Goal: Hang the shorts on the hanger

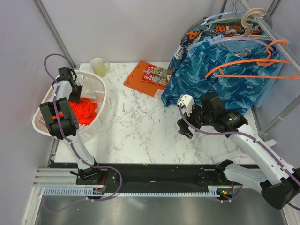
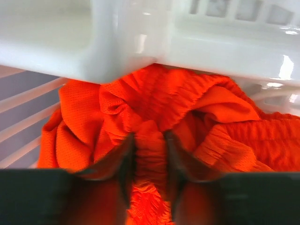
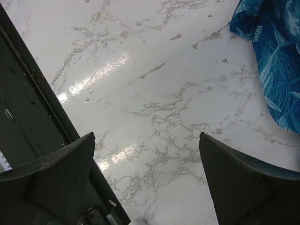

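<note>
The orange-red shorts [image 1: 83,111] lie bunched in a white laundry basket [image 1: 104,96] at the left of the table. My left gripper [image 1: 75,96] reaches down into the basket. In the left wrist view the gripper [image 2: 149,161] has its jaws closed on a ribbed fold of the shorts [image 2: 187,103]. The orange hanger [image 1: 253,65] hangs on the rail at the back right, over a blue patterned garment. My right gripper [image 1: 183,127] is open and empty above the bare marble; in the right wrist view the gripper [image 3: 147,140] holds nothing.
A blue patterned garment [image 1: 220,75] hangs from the rail [image 1: 276,35], with a pale blue hanger [image 1: 234,40] and a beige hanger [image 1: 251,18]. An orange-red booklet [image 1: 147,77] and a pale mug [image 1: 99,66] lie at the back. The garment's hem [image 3: 276,61] shows beside my right gripper.
</note>
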`<state>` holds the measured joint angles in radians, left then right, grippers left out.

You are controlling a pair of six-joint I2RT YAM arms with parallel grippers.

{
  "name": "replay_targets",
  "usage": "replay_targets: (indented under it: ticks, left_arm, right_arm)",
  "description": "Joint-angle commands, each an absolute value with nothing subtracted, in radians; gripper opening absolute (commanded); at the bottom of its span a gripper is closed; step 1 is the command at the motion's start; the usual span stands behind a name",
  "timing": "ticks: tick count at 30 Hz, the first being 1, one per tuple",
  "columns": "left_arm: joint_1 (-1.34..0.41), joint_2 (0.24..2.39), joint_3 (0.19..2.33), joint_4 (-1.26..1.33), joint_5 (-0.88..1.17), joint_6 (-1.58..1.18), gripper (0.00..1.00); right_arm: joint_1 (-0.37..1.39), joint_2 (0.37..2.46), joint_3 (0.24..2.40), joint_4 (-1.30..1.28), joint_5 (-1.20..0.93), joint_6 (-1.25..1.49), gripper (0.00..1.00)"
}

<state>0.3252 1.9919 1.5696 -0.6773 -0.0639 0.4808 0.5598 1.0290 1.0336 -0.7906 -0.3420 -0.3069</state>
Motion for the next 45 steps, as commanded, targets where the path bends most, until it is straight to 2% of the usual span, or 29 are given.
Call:
replay_targets:
  ticks: [1, 2, 3, 8, 14, 17, 21, 26, 31, 39, 45]
  left_arm:
    - [0.33, 1.806, 1.575, -0.689, 0.066, 0.482, 0.16]
    - [0.33, 1.78, 1.592, -0.704, 0.084, 0.465, 0.06]
    - [0.33, 1.735, 1.638, -0.745, 0.121, 0.456, 0.02]
    - [0.324, 1.654, 1.822, -0.873, 0.234, 0.413, 0.02]
    - [0.264, 1.632, 2.152, -1.012, 0.403, 0.315, 0.02]
    - [0.166, 1.62, 2.304, -1.012, 0.466, 0.269, 0.02]
    - [-0.071, 1.606, 2.498, -0.929, 0.414, 0.181, 0.02]
    - [-0.152, 1.552, 2.5, -0.656, 0.491, -0.061, 0.02]
    - [-0.163, 1.539, 2.5, -0.387, 0.678, -0.293, 0.02]
    - [-0.164, 1.549, 2.496, -0.261, 0.811, -0.431, 0.02]
    - [-0.178, 1.569, 2.425, -0.014, 0.9, -0.74, 0.02]
  right_arm:
    - [0.557, 1.012, 1.089, -0.785, -0.36, -0.305, 0.98]
    - [0.558, 1.009, 1.091, -0.784, -0.362, -0.302, 0.98]
    - [0.558, 1.008, 1.092, -0.782, -0.367, -0.302, 0.98]
    - [0.558, 1.002, 1.101, -0.778, -0.376, -0.296, 0.98]
    - [0.557, 0.991, 1.121, -0.778, -0.374, -0.291, 0.98]
    - [0.558, 0.986, 1.13, -0.776, -0.367, -0.29, 0.98]
    - [0.558, 0.983, 1.144, -0.773, -0.36, -0.288, 0.98]
    - [0.558, 0.986, 1.173, -0.772, -0.356, -0.287, 0.98]
    - [0.558, 0.979, 1.189, -0.762, -0.333, -0.284, 0.98]
    - [0.557, 0.962, 1.186, -0.747, -0.318, -0.279, 0.98]
    - [0.558, 0.939, 1.195, -0.7, -0.307, -0.278, 0.98]
